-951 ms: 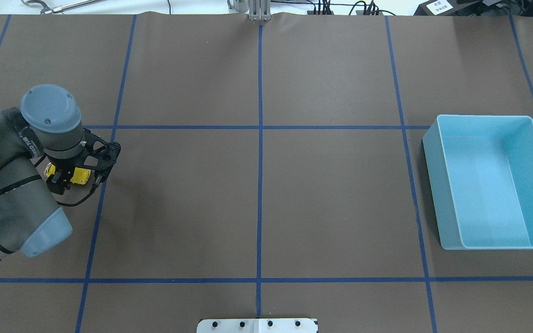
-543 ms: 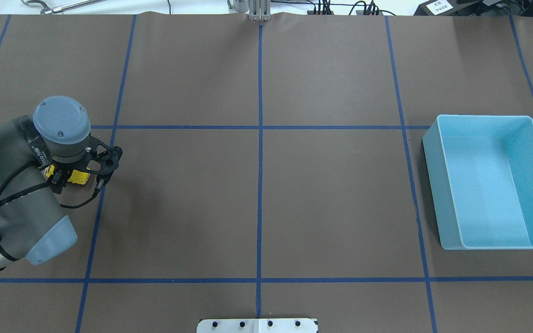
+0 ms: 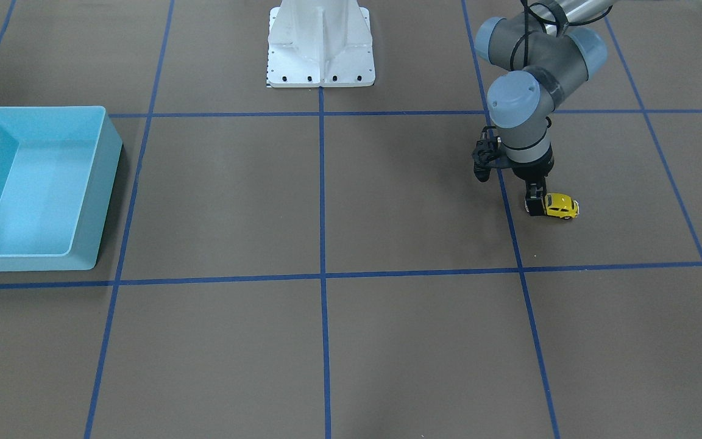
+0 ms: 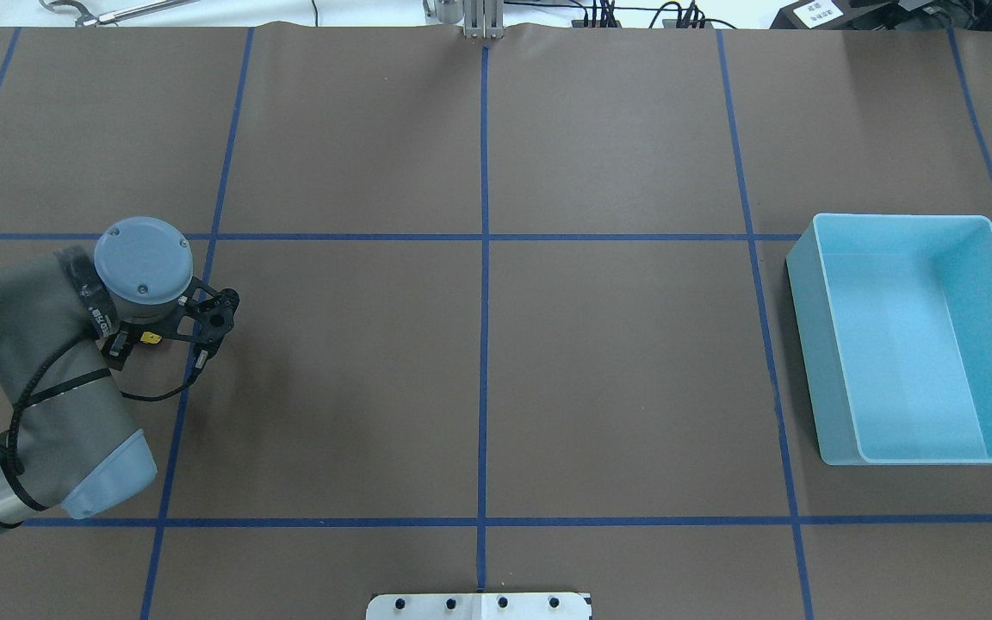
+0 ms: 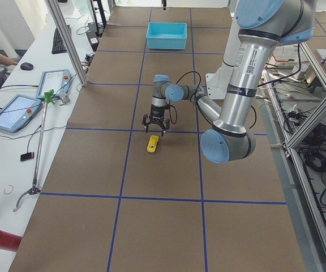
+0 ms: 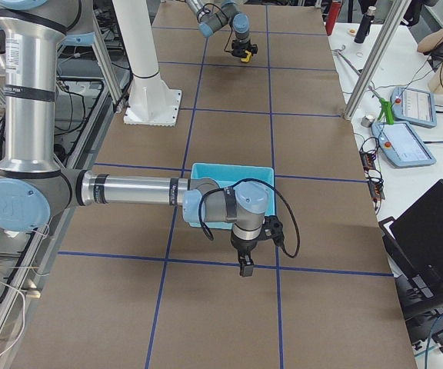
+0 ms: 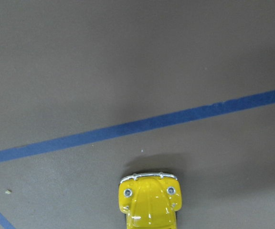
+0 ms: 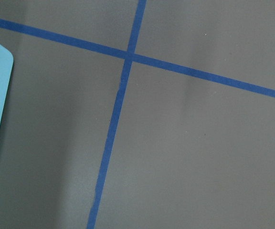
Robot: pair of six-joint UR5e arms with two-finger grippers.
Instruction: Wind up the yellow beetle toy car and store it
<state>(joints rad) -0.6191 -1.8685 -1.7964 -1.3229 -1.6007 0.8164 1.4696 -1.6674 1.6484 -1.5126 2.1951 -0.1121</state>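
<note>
A light blue bin (image 4: 901, 218) sits on brown paper (image 4: 616, 379) gridded with blue tape (image 4: 484, 344).

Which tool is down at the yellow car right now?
The left tool: its tip hovers close to the yellow beetle toy car on the table. The right tool hangs beside the blue bin, far from the car.

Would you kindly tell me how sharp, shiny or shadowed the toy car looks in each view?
Left wrist view: yellow beetle toy car sharp, glints on its bonnet, soft shadow ahead; front-facing view: small, clear; overhead view: mostly hidden beneath left arm.
</note>
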